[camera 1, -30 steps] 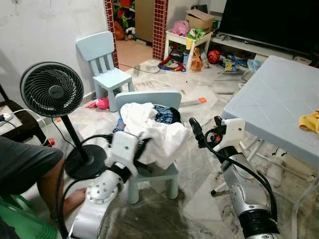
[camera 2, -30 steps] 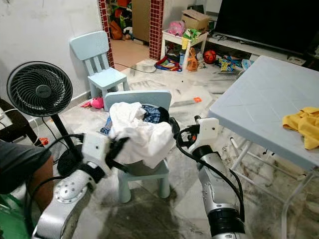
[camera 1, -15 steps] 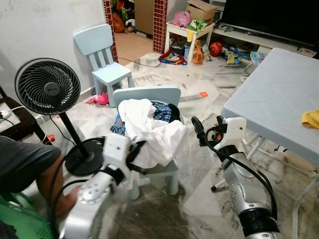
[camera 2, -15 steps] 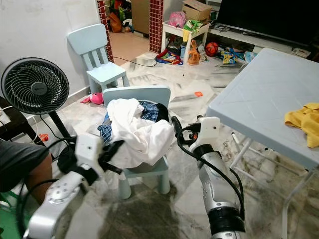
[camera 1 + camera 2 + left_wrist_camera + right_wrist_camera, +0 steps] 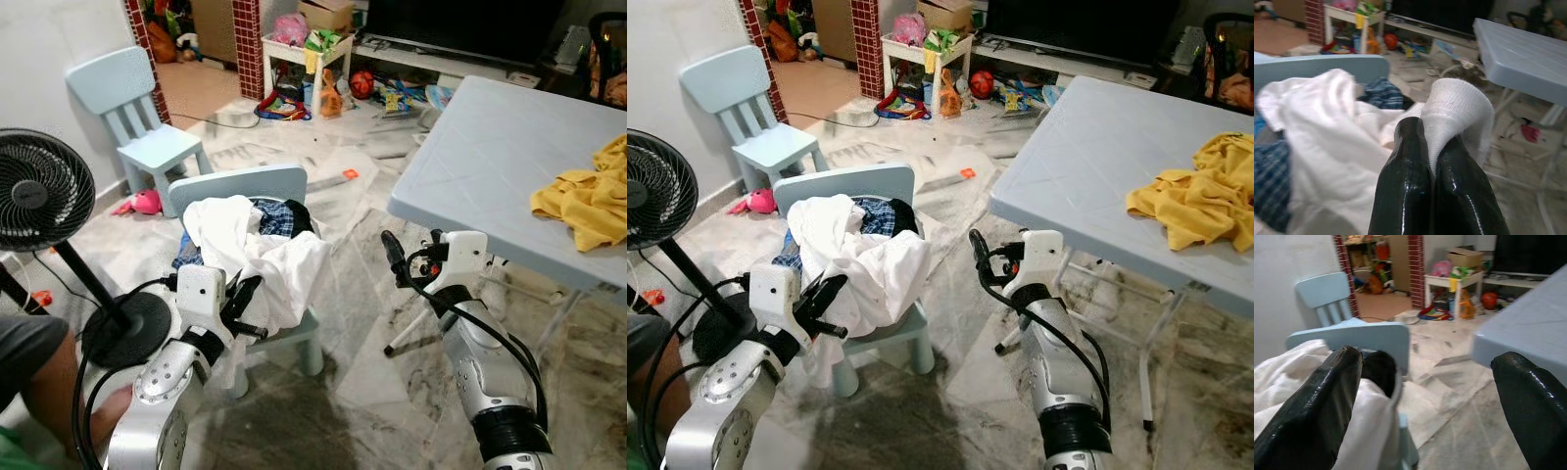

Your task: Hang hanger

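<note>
- Fabric is pinched in the left gripper [image 5: 1436,169], its two black fingers pressed together on a fold of the white garment [image 5: 257,257]; the wrist view shows the cloth bunched up between the tips, so the hold looks meant for drawing it off the heap rather than lifting the whole pile.
- Beside it to the right, the right gripper [image 5: 411,252] hangs in open air between chair and table, fingers spread wide and holding nothing, likely kept ready to help once the cloth comes free.
- At the near left edge a person's leg [image 5: 39,364] sits close by the robot's left arm, by the base of the standing fan [image 5: 44,196].
- The near blue chair [image 5: 242,186] serves as a laundry dump: the white garment drapes over its seat and front edge, with a blue checked garment [image 5: 269,217] and something dark tucked behind it against the backrest.
- I can make out no hanger anywhere, neither in the heap nor in either claw; it may be buried under the clothes, but I cannot tell.
- To the right stands the grey folding table [image 5: 1087,166], a crumpled yellow cloth [image 5: 1190,201] lying on its far right part, well apart from both arms.
- Farther left, a second blue chair [image 5: 132,113] sits unused by the wall.
- Farthest off, toys [image 5: 318,73] clutter the floor and a small white table near a brick-patterned doorway.
</note>
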Controlling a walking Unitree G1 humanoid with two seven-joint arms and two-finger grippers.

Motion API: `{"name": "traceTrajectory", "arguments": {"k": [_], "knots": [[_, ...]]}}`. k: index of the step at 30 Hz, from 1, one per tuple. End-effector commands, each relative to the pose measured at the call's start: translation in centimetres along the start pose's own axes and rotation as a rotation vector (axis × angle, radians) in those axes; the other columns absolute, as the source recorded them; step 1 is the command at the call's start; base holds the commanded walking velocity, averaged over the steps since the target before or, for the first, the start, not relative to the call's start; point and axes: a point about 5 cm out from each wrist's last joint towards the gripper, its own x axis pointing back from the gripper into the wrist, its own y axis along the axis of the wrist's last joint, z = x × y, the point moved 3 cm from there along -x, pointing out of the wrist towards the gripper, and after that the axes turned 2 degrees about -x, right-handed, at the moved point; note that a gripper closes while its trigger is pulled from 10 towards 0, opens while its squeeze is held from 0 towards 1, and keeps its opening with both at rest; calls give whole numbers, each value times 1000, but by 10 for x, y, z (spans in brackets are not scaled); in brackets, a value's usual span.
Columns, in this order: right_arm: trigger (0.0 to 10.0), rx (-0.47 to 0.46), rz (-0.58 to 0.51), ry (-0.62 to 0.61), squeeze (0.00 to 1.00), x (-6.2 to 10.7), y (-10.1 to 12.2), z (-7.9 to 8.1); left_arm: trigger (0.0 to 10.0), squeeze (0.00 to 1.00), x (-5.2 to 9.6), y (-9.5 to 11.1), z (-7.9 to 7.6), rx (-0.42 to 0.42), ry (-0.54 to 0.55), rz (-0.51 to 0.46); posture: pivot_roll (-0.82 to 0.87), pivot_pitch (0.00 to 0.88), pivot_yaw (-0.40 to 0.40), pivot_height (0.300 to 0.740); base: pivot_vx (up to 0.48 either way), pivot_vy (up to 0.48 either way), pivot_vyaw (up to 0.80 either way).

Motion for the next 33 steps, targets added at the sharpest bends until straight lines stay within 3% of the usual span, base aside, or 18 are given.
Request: {"name": "traceTrajectory", "arguments": {"k": [1,7,33], "knots": [[10000,6,-6,4,0,-3,3,0,10000,0,0,2,1,6,1,-12,27,0,-51,740,0,0,0],[10000,3,-5,2,0,-3,3,0,10000,0,-1,2,0,18,-9,-15,25,0,-48,740,0,-47,0],[10000,1,-4,-2,0,-6,4,0,10000,0,-3,3,-3,19,-27,-15,20,0,-46,740,0,-348,0]]}}
